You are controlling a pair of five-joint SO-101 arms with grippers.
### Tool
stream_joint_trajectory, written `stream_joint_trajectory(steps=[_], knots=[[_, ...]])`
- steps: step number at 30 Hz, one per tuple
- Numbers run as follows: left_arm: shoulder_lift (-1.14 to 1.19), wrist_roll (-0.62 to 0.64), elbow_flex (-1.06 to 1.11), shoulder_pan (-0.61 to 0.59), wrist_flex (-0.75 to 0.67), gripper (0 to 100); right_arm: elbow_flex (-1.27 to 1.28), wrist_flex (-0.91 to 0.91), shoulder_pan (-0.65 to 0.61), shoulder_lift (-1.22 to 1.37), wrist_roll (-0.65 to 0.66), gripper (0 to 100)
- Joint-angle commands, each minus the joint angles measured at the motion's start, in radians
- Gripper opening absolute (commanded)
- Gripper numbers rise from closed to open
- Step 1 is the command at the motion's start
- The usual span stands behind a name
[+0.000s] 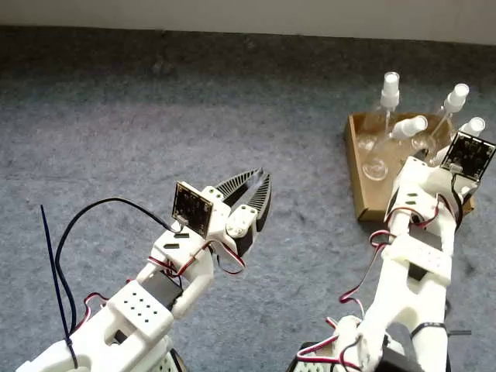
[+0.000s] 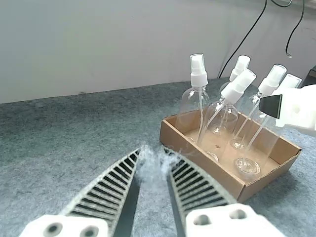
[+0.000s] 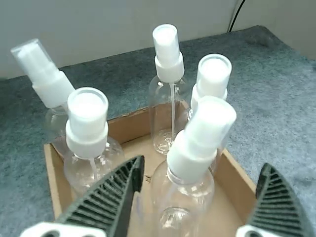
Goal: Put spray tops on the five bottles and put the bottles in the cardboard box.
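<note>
The cardboard box (image 1: 363,182) sits at the right of the grey table, and several clear bottles with white spray tops (image 1: 390,89) stand or lean inside it. My right gripper (image 3: 202,167) hangs over the box, wide open, its fingers on either side of the nearest tilted bottle (image 3: 183,190) without touching it. Other capped bottles (image 3: 170,103) stand behind that one. My left gripper (image 1: 262,177) is shut and holds nothing. It hovers over bare carpet left of the box, pointing toward the box (image 2: 207,170) and its bottles (image 2: 197,98).
The grey carpeted table surface (image 1: 155,116) stretches to the left of and behind the box. A black cable (image 1: 85,221) loops beside the left arm. A pale wall (image 2: 98,44) runs along the table's far edge. The right arm (image 2: 296,108) reaches over the box's near side.
</note>
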Motion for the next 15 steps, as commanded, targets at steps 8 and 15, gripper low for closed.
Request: stream_joint_trajectory(steps=[8, 15], knots=[[-0.01, -0.1, -0.136, -0.039, 0.278, 1, -0.033, 0.496, -0.001, -0.389, 0.015, 31.7], [-0.012, -0.101, -0.412, -0.186, 0.704, 1, -0.036, 0.716, -0.019, -0.63, 0.153, 31.7]])
